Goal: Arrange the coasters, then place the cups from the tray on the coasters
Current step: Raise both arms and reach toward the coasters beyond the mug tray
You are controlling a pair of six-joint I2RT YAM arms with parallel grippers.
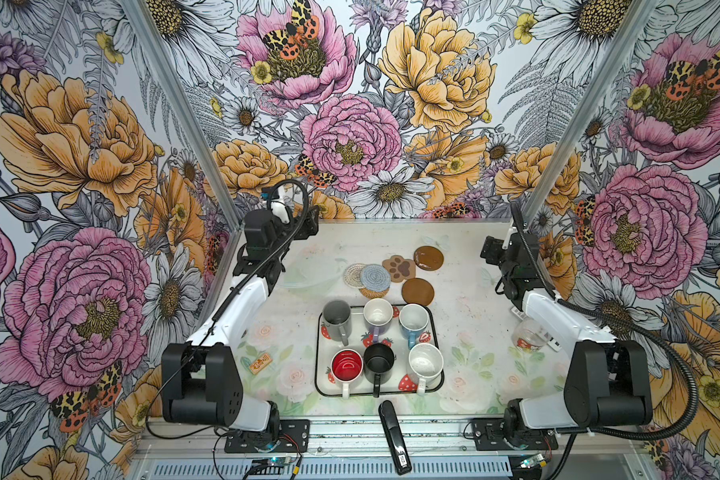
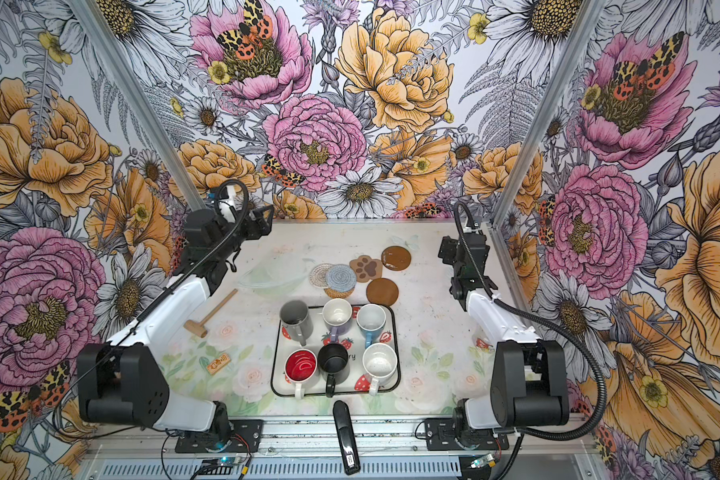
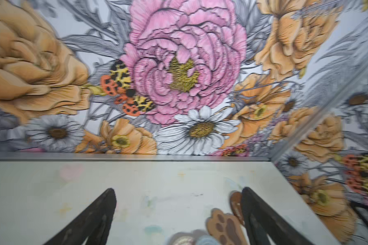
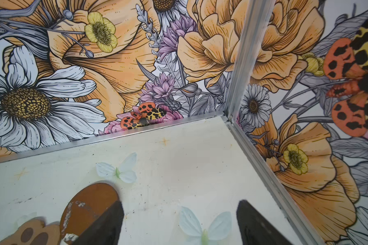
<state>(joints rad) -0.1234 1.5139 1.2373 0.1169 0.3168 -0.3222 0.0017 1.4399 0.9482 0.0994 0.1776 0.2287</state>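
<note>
The strawberry tray (image 1: pixel 317 353) holds several cups: grey (image 1: pixel 336 318), lavender (image 1: pixel 378 312), light blue (image 1: pixel 413 319), red-inside (image 1: pixel 347 365), black (image 1: pixel 378 359) and white (image 1: pixel 425 361). Behind it lie the coasters. The crocheted one (image 1: pixel 375 277) overlaps the beaded one (image 1: pixel 353 275) and the rattan one (image 1: pixel 374 293). Beside them are the paw (image 1: pixel 400 268) and two brown discs (image 1: pixel 428 257) (image 1: pixel 417 291). My left gripper (image 3: pixel 179 191) hangs open at the back left, and the paw coaster (image 3: pixel 223 227) shows by one finger. My right gripper (image 4: pixel 180 203) is open at the back right, next to the far disc (image 4: pixel 89 203).
A clear glass bowl (image 1: pixel 308 272) sits left of the coasters. A wooden mallet (image 2: pixel 211 313) and a small wooden block (image 1: pixel 260 362) lie at the left. A clear jar (image 1: pixel 528 334) stands under the right arm. A black stapler (image 1: pixel 393 436) overhangs the front edge.
</note>
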